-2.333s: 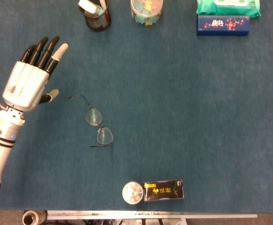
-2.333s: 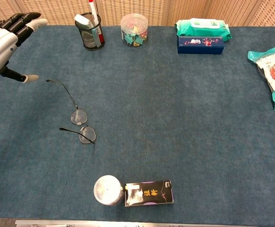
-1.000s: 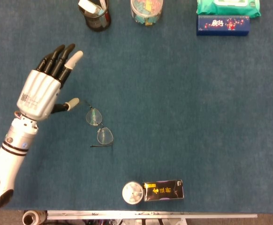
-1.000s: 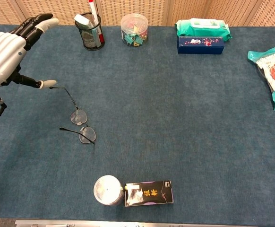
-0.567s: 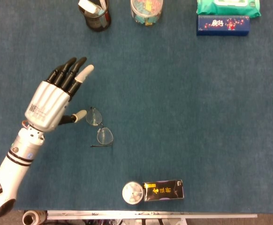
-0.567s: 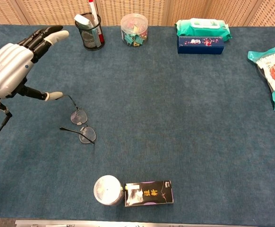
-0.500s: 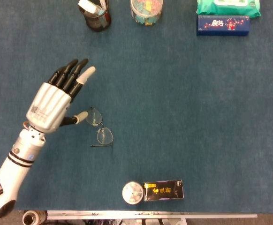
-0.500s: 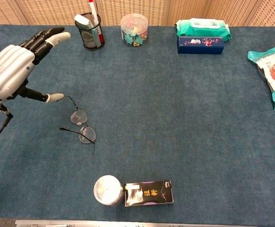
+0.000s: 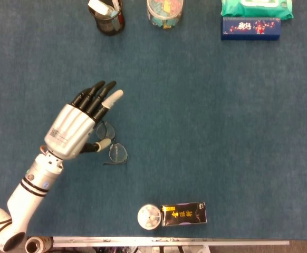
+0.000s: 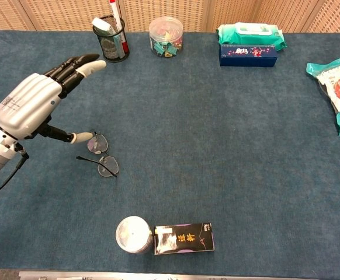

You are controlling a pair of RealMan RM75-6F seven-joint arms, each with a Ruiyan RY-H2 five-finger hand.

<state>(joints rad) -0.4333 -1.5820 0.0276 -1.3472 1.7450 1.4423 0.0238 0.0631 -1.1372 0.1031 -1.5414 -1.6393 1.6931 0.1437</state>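
Over the eyeglasses (image 9: pixel 113 146): your left robot hand (image 9: pixel 75 130) hovers, palm down.
Fingers (image 10: pixel 82 68): straight, spread wide, holding nothing.
Thumb: beside one lens.

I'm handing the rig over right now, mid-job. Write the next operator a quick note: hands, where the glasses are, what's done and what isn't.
Left hand: open, fingers stretched out, holding nothing. It is over the left side of the glasses; its thumb tip is at the frame, and contact cannot be told.
Right hand: not in either view.
Glasses: lying flat on the blue table, arms unfolded, left of centre. A round tin and a black box sit at the near edge.
Done: the hand is in place at the glasses.
Left: nothing is gripped yet; the glasses are not lifted.
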